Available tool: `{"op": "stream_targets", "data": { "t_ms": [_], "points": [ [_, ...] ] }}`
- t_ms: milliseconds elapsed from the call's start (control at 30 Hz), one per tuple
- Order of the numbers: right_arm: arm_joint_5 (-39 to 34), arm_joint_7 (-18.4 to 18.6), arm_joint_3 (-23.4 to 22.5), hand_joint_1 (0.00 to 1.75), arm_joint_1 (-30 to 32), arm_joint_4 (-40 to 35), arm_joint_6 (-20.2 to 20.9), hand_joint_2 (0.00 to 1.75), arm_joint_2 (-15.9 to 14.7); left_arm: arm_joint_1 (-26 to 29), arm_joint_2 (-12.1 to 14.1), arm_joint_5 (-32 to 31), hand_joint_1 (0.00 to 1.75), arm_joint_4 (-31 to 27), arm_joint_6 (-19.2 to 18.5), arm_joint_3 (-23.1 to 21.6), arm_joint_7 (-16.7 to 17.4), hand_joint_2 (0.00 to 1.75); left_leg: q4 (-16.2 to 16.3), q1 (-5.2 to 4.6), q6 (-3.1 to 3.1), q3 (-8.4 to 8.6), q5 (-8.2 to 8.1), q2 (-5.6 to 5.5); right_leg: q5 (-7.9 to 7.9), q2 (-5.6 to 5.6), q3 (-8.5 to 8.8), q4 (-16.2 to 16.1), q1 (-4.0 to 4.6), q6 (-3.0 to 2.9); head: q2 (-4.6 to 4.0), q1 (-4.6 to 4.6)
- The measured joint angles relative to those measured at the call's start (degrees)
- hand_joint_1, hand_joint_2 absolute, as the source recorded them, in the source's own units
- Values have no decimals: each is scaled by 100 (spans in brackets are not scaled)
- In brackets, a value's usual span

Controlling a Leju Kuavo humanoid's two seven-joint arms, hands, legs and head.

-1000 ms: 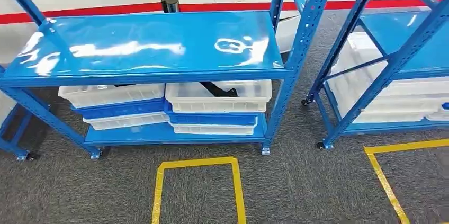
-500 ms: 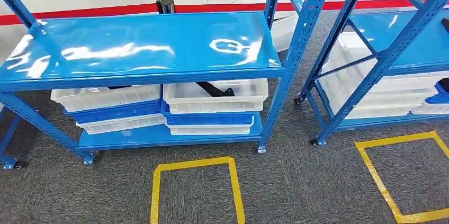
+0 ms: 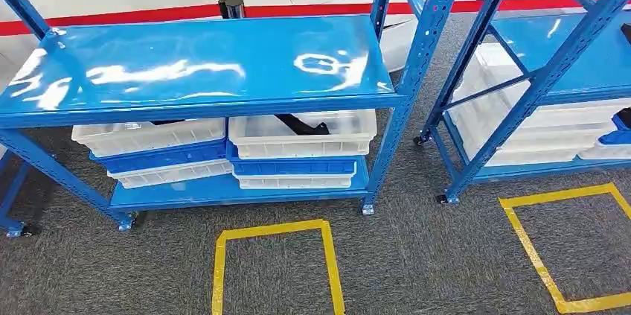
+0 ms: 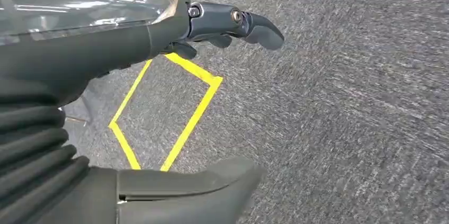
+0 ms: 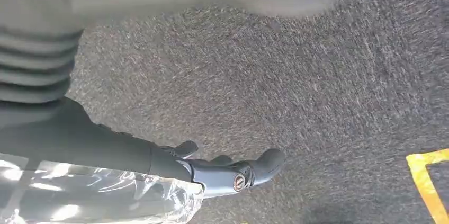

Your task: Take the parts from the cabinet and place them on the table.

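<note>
From the head camera I look down on a blue metal shelving rack [image 3: 201, 69] standing on grey carpet [image 3: 417, 263]. Its glossy top shelf reflects the ceiling lights. On the lower shelf sit two side-by-side stacks of shallow plastic trays, white ones alternating with blue. The upper white tray on the right [image 3: 301, 136] holds a black part [image 3: 301, 125], lying at an angle and partly hidden under the top shelf. The upper white tray on the left [image 3: 149, 136] has something dark at its back edge, but I cannot tell what it is.

To the right, apart from the first rack, stands a second blue rack [image 3: 551, 69] with more white trays [image 3: 536, 136] on its lower level. Behind both racks runs a red stripe [image 3: 149, 13] along a white surface, with a small black cylinder [image 3: 232, 7] just behind the first rack.

On the carpet in front of the first rack is a square outlined in yellow tape [image 3: 275, 263]; another yellow outline [image 3: 565, 248] lies in front of the second rack.

In the left wrist camera, my left hand [image 4: 212, 28] hangs over the carpet near a yellow tape outline, fingers [image 4: 262, 28] and thumb apart, holding nothing. In the right wrist camera, my right hand [image 5: 222, 173] hangs over bare carpet, fingers [image 5: 267, 163] loosely extended and empty. A clear plastic wrap covers each forearm.
</note>
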Motion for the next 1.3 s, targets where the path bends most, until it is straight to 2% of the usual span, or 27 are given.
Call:
{"op": "stream_targets", "data": {
  "t_ms": [500,533,1300],
  "points": [
    [-1171,210,1460,0,290,-166,774,175,-207,288,264,1538,0,-190,-603,-1878,188,175,0,7,0,-9,1,0,0,0,-6,1,2,0,0,0],
    [-1246,223,1557,0,313,-181,827,0,-221,315,282,1636,0,-210,-636,-1997,197,0,0,7,0,-10,1,0,0,0,-6,1,2,0,0,2],
    [-3067,581,3898,0,764,-608,2013,0,-494,848,667,4014,0,-678,-1554,-4948,466,0,0,8,0,-22,1,0,0,0,-19,1,2,0,0,0]
  ]
}}
